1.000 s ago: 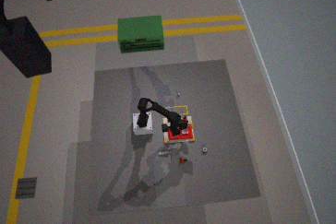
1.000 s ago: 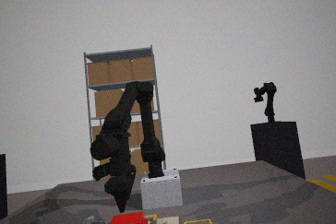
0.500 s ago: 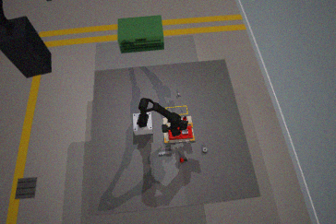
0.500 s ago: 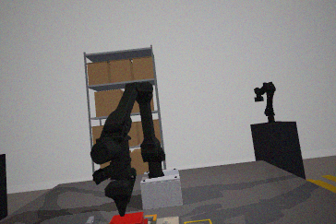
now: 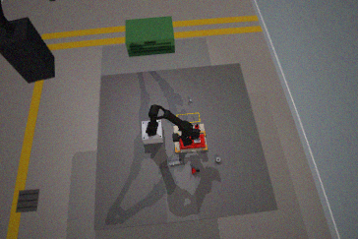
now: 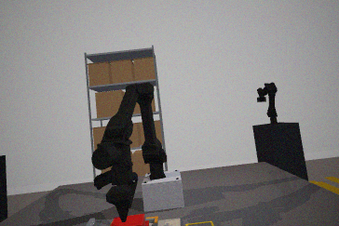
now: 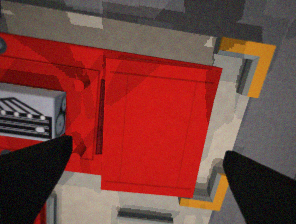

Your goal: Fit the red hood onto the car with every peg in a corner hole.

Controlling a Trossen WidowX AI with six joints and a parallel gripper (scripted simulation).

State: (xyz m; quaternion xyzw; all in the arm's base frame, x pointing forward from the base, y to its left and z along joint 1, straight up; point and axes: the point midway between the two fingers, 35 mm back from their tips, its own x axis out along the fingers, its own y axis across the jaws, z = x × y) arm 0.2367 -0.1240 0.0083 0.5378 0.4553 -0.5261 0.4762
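The red chassis [image 7: 82,117] [image 5: 200,146] sits in the beige jig [image 7: 227,120] with orange corner brackets. The grey engine block [image 7: 32,112] stands on its deck, cut off at the left of the wrist view. Small red bumps that may be pegs show beside it. A smooth raised red panel [image 7: 150,125] lies to the right; no holes show in it. A red piece [image 7: 42,215], maybe the hood, shows only in part at the lower left, behind the left finger. My gripper [image 7: 149,150] [image 6: 124,219] is open and empty above the jig, its fingertips on either side of the panel's lower part.
A yellow outline [image 5: 199,113] lies behind the jig. A small red part [image 5: 195,170], a grey part [image 5: 174,162] and a round grey part [image 5: 218,159] lie in front of it. The arm stands on a white base block [image 5: 152,139] [image 6: 163,196] beside the jig.
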